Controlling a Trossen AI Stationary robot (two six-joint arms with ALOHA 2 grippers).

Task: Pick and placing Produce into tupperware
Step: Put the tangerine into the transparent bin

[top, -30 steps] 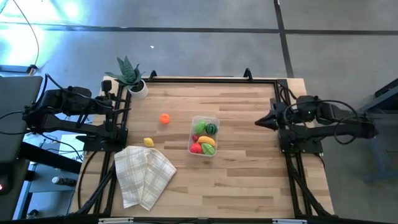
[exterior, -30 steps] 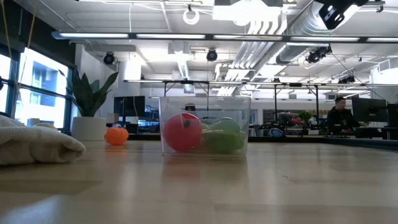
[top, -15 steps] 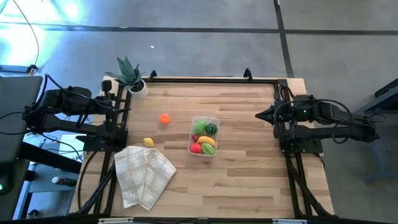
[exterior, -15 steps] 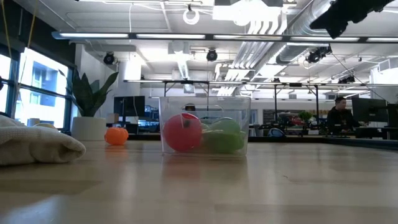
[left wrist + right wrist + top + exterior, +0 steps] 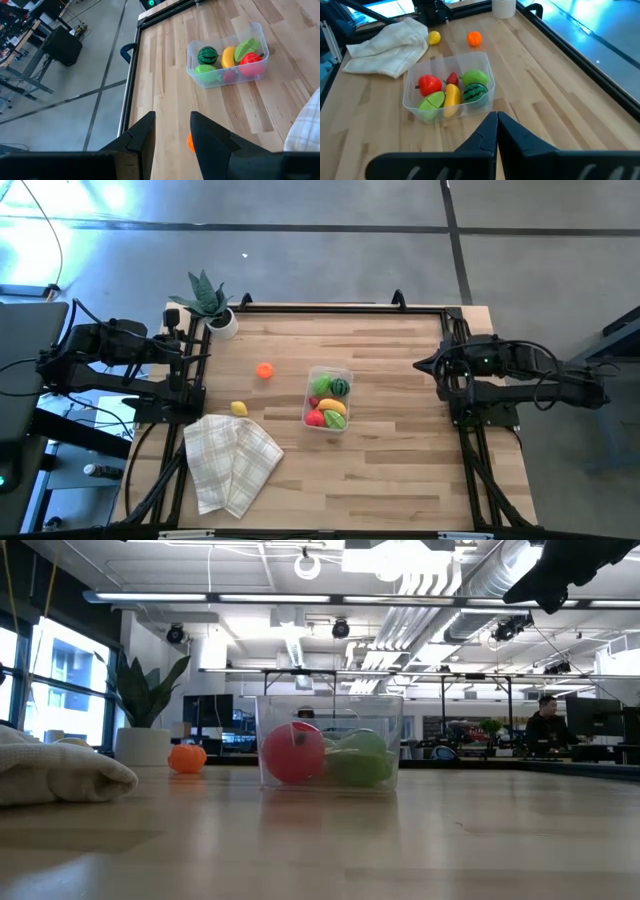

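Observation:
The clear tupperware (image 5: 328, 398) stands on its base mid-table and holds several pieces of produce: red (image 5: 428, 84), yellow (image 5: 451, 97), light green (image 5: 475, 77) and striped green (image 5: 475, 93). An orange piece (image 5: 264, 370) and a yellow piece (image 5: 239, 408) lie loose on the wood to its left. My left gripper (image 5: 172, 135) waits open over the table's left edge with nothing between its fingers. My right gripper (image 5: 496, 127) is shut and empty, raised over the right edge (image 5: 420, 365), pointing toward the tub.
A checked folded cloth (image 5: 232, 462) lies near the front left. A potted green plant (image 5: 210, 305) stands at the far left corner. A black frame rail (image 5: 340, 308) borders the table. Bare wood lies between the tub and the right arm.
My right gripper has swung a little toward the table's far edge and sunk slightly, turning at the wrist while staying shut. The produce and the tupperware have not moved.

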